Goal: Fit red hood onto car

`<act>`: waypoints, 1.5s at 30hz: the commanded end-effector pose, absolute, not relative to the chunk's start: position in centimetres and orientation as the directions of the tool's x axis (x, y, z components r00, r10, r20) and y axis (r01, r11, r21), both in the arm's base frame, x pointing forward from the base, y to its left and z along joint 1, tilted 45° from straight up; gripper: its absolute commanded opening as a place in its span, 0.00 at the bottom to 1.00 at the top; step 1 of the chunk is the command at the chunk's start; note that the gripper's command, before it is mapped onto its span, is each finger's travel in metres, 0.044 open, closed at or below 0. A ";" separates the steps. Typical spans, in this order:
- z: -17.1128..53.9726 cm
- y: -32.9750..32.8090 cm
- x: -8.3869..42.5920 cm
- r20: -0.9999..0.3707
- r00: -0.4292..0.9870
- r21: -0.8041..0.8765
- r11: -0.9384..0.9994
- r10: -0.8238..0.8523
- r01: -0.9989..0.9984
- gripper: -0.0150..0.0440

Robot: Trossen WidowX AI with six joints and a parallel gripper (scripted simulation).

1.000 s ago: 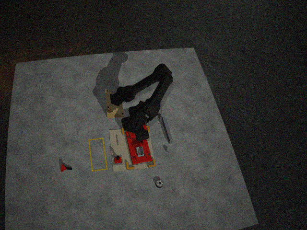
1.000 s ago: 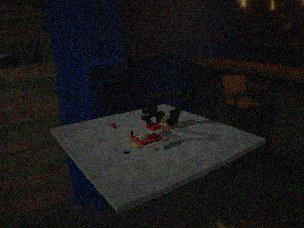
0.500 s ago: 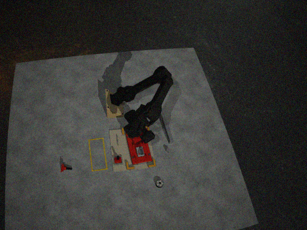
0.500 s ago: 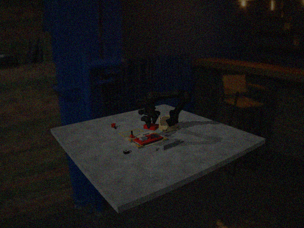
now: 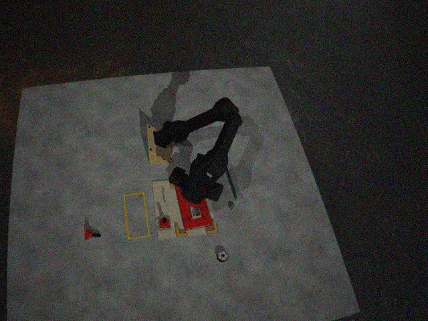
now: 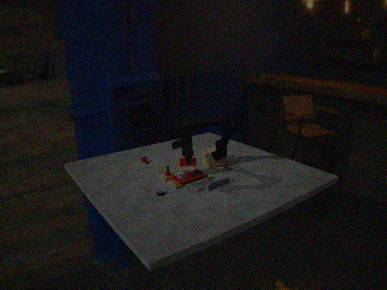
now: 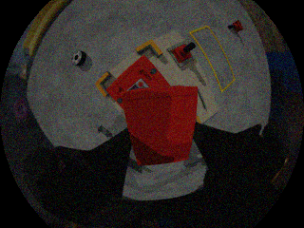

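My gripper (image 6: 188, 162) (image 7: 161, 127) is shut on the red hood (image 6: 182, 162) (image 7: 159, 114), which is held in the air above the table; in the top view the arm mostly hides it. The red chassis (image 5: 191, 223) (image 6: 184, 179) (image 7: 142, 66) sits on the pale jig board (image 5: 166, 196) (image 7: 190, 92) between orange corner stops. The grey engine block (image 5: 196, 212) (image 7: 139, 85) is in the deck. Small dark pegs show at the end away from the arm base; the others are hidden or too small to tell. In the wrist view the hood covers the chassis's near end.
A red block with a black knob (image 5: 164, 223) stands on the jig board. A wheel (image 5: 222, 255) (image 7: 79, 58), a grey bar (image 5: 231, 182) (image 6: 218, 183), a small red piece (image 5: 88, 235) (image 7: 237, 26) and a yellow outline (image 5: 126, 221) surround it. A tan plate (image 5: 152, 157) is at the arm base.
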State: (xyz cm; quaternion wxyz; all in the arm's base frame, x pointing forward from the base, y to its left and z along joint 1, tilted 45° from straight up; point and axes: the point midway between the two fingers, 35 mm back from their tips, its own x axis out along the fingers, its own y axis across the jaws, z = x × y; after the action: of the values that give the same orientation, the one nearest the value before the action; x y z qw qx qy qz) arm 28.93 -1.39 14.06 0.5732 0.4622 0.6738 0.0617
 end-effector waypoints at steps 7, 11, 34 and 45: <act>14.3 -1.5 31.3 -0.713 0.092 0.694 0.681 0.695 0.233 0.25; 14.4 -1.4 32.2 -0.713 0.093 0.702 0.707 0.695 0.091 0.25; 11.6 1.5 33.1 -0.712 0.094 0.697 0.717 0.696 -0.033 0.25; 10.8 2.1 33.2 -0.711 0.094 0.697 0.716 0.697 -0.033 0.25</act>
State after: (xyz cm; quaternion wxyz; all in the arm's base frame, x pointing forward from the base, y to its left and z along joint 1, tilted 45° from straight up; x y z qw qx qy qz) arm 33.18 2.01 10.81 0.6897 0.2648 0.6195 0.2654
